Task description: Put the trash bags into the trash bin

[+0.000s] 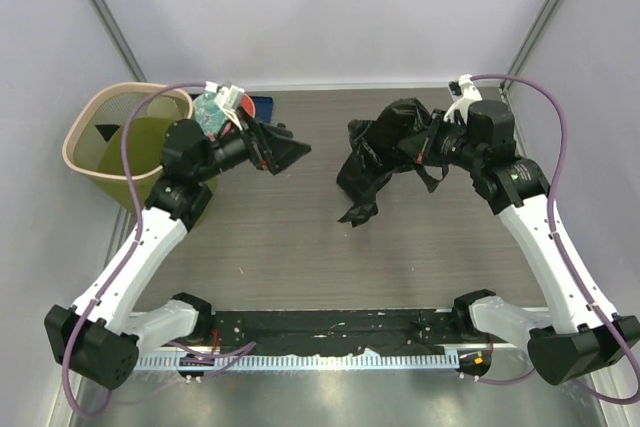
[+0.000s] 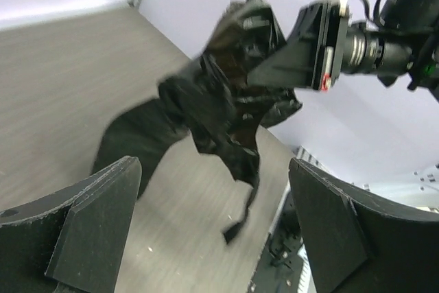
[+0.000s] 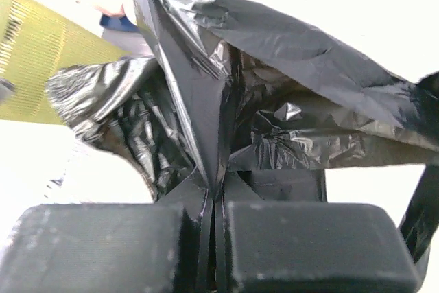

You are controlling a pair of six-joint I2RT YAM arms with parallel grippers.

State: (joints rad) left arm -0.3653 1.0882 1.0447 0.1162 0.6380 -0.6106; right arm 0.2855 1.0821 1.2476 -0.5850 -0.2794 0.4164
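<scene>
A crumpled black trash bag (image 1: 365,172) hangs above the middle of the wooden table, its lower tail near the surface. My right gripper (image 1: 413,145) is shut on the bag's upper right part. In the right wrist view the film (image 3: 274,101) is pinched between the closed fingers of that gripper (image 3: 216,200). My left gripper (image 1: 287,152) stands open just left of the bag and apart from it. Its wrist view shows wide-spread fingers (image 2: 103,211) with nothing between them, and the bag (image 2: 219,101) ahead. The olive-green trash bin (image 1: 70,142) stands at the far left; it also shows behind the bag (image 3: 41,66).
A red-and-teal plate (image 1: 210,112) and a dark blue mat (image 1: 262,105) lie at the back beside the bin, behind my left wrist. A black strip (image 1: 330,332) runs along the near table edge between the arm bases. Grey walls close in both sides.
</scene>
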